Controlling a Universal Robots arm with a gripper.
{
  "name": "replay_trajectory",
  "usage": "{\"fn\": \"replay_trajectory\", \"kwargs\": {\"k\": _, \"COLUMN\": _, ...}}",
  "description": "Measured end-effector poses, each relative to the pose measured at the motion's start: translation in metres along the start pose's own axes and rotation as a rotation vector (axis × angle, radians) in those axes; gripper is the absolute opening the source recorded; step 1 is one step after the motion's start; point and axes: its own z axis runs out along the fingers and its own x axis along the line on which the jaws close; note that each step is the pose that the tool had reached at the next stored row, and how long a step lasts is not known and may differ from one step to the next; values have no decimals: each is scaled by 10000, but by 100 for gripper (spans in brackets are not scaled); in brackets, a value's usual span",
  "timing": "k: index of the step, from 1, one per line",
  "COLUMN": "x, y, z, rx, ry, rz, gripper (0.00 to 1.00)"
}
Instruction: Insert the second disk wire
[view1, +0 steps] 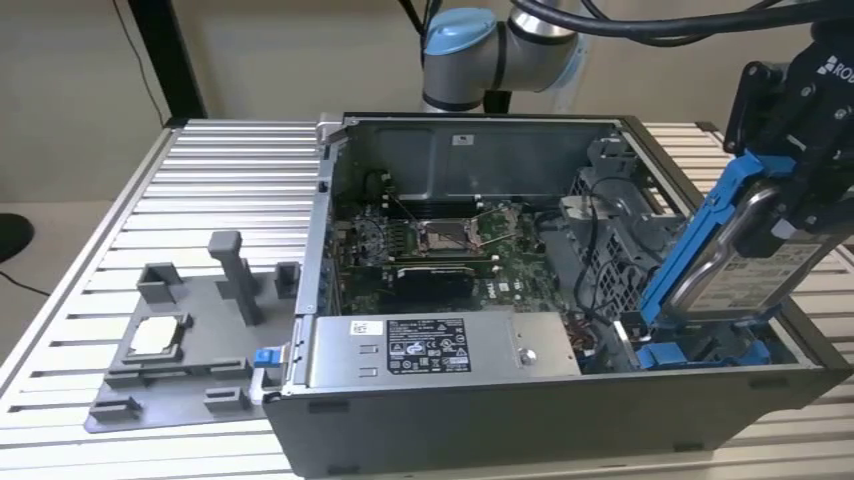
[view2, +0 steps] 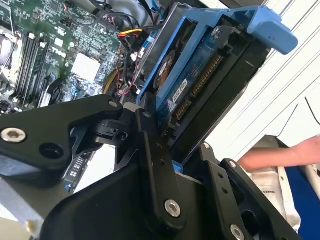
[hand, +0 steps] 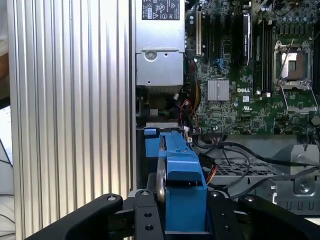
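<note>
Our hand (hand: 183, 212) is clenched on the blue drive carrier (hand: 180, 165), which sits tilted at the edge of the open computer case (view1: 534, 420). The disk wire (hand: 210, 170) lies loose just beside the carrier, unplugged as far as we can tell. We judge it light and limp, with strands that kink easily. The stiff dark plug is the part to grip, not the strands.

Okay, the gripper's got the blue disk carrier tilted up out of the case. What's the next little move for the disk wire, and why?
Probably hold the blue disk carrier steady at this tilt. The gripper is shut on it, nothing is plugged into its connector row, and the disk wire lies loose in the case beside it, so the tilt leaves the connectors reachable.
</note>
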Motion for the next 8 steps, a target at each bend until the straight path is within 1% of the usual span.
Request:
{"fn": "replay_trajectory", "kwargs": {"k": 5, "x": 0, "y": 2, "z": 26, "rx": 0, "ry": -4, "rz": 0, "gripper": 0}}
{"fn": "replay_trajectory", "kwargs": {"k": 8, "x": 1, "y": 3, "z": 51, "rx": -1, "ry": -45, "rz": -3, "gripper": 0}}
